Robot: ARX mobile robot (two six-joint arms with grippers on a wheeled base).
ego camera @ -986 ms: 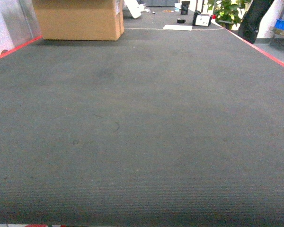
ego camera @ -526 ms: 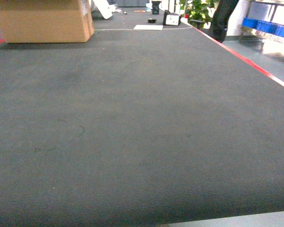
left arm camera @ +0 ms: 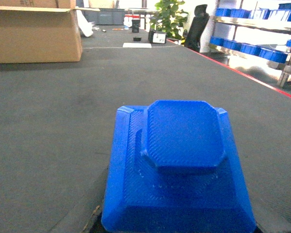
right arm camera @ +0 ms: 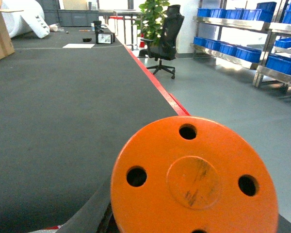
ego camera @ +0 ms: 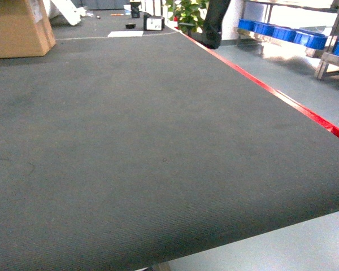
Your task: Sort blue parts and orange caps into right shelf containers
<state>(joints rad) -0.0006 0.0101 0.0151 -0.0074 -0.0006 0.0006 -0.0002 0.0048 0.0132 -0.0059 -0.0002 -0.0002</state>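
Note:
A blue part [left arm camera: 179,165], a stepped square block with a raised octagonal top, fills the lower left wrist view. My left gripper [left arm camera: 178,227] is shut on it, its fingers hidden beneath the block. An orange cap [right arm camera: 194,179], a round disc with several holes, fills the lower right wrist view. It sits in my shut right gripper [right arm camera: 194,229]. The containers, bright blue crates [ego camera: 308,38], stand on metal shelves far right, also showing as crates [right arm camera: 242,52] in the right wrist view. Neither gripper shows in the head view.
A dark grey mat [ego camera: 130,141] covers the table top, edged by a red strip [ego camera: 260,84], with bare grey floor [ego camera: 305,243] beyond. A cardboard box [ego camera: 17,28] stands far left. An office chair [right arm camera: 165,34] and a plant [right arm camera: 150,17] stand near the strip.
The head view has swung right: the cardboard box slid to the left edge, and the red strip, bare floor and shelves with blue crates came into view.

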